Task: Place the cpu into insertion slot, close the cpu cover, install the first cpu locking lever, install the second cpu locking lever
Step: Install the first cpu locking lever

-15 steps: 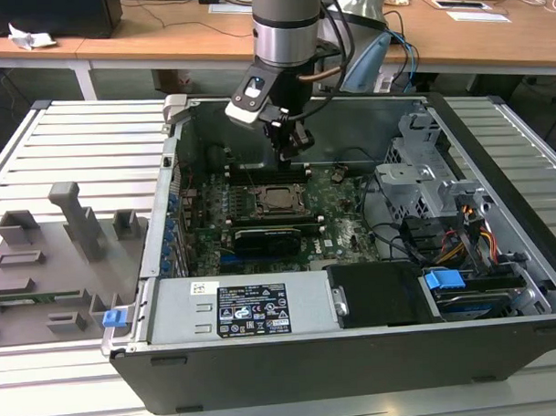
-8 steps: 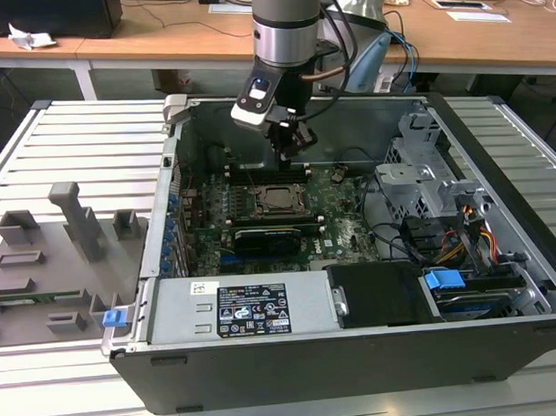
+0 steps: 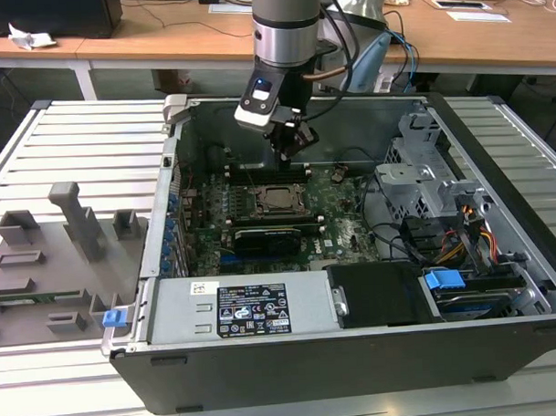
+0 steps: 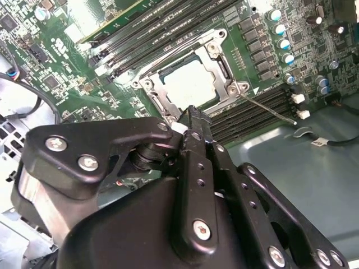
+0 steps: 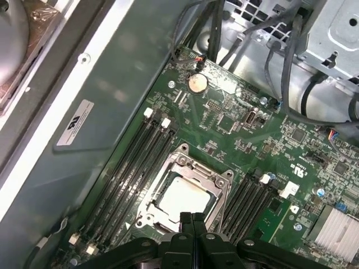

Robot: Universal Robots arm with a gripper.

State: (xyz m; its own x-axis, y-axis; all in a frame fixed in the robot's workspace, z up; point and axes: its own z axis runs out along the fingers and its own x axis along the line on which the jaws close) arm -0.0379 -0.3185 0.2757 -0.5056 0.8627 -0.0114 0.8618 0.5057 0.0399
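The cpu (image 4: 188, 84) shows its pale face in the insertion slot (image 3: 279, 197) on the green board inside the open computer case. The silver cpu cover (image 4: 220, 63) lies flat around it, also seen in the first wrist view as a frame (image 5: 193, 168) around the cpu (image 5: 185, 197). A thin wire locking lever (image 4: 269, 108) runs out from one socket corner over the memory slots. My gripper (image 4: 190, 115) hangs just above the socket's edge, shut, with nothing between its black fingers. In the exterior view the gripper (image 3: 291, 151) is above the socket's far side.
Long black memory slots (image 5: 134, 162) flank the socket on both sides. A black graphics card (image 3: 270, 236) lies nearer the exterior camera, a metal drive cage (image 3: 423, 180) with cables at the exterior view's right, a power supply (image 3: 245, 308) in front, and a grey fixture plate (image 3: 51, 261) outside the case.
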